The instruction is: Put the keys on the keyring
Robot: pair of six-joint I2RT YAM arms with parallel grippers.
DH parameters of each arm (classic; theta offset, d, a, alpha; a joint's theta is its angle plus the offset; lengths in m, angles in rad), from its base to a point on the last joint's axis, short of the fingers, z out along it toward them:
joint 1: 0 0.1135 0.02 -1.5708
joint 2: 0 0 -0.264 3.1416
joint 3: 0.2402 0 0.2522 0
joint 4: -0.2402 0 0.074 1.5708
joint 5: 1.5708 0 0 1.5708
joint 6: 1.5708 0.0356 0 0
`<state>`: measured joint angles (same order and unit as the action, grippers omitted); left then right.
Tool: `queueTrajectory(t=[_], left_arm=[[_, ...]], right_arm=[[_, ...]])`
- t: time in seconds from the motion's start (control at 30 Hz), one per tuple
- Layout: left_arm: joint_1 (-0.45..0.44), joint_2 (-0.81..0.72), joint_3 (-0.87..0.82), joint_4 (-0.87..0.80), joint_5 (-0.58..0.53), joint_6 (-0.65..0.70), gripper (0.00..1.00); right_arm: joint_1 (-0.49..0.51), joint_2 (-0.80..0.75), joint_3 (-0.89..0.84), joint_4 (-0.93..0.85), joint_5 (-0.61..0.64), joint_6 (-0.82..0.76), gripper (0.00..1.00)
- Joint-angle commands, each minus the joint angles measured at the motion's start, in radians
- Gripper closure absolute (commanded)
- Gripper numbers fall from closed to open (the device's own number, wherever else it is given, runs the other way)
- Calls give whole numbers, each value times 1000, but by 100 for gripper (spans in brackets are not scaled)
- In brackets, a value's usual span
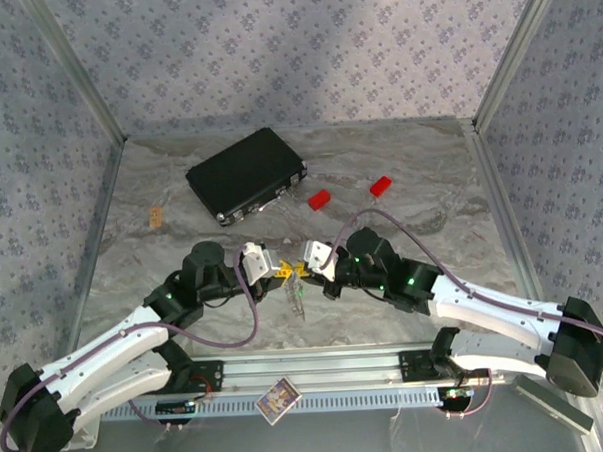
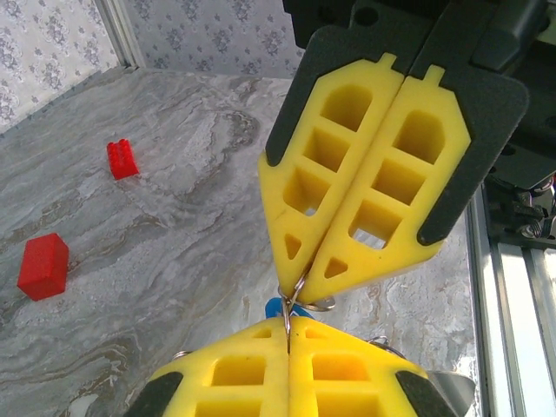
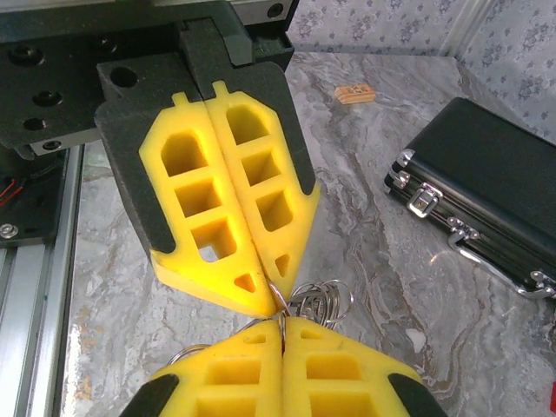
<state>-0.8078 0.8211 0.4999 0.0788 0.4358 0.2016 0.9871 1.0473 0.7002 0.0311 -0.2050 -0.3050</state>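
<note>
Left gripper (image 2: 289, 323) and right gripper (image 3: 282, 323) meet tip to tip, both closed on the keyring (image 3: 320, 300) — probably steadying it for threading.

My count, kind by kind.
I see two grippers, the left gripper (image 2: 288, 326) and the right gripper (image 3: 282, 323), one black case (image 1: 246, 174), two red blocks (image 1: 319, 198) (image 1: 381, 185), one small tan piece (image 1: 156, 217), one printed card (image 1: 279, 398) and one blue key head (image 2: 276, 306); the bunched wire rings (image 3: 317, 300) I can't count.
</note>
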Motion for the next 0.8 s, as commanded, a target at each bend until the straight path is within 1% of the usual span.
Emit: queueTrajectory(t=[0.0, 0.37, 0.57, 0.77], left_arm=[[-7, -5, 7, 47, 36, 10, 100], [-7, -5, 6, 44, 35, 13, 100], [-9, -6, 8, 31, 23, 35, 100], [-32, -2, 6, 15, -29, 88, 100]], right_arm=[[1, 13, 35, 29, 37, 25, 100], [-9, 10, 40, 42, 53, 80, 100], [-33, 45, 90, -26, 96, 199, 100], [-39, 72, 132, -81, 128, 312, 100]])
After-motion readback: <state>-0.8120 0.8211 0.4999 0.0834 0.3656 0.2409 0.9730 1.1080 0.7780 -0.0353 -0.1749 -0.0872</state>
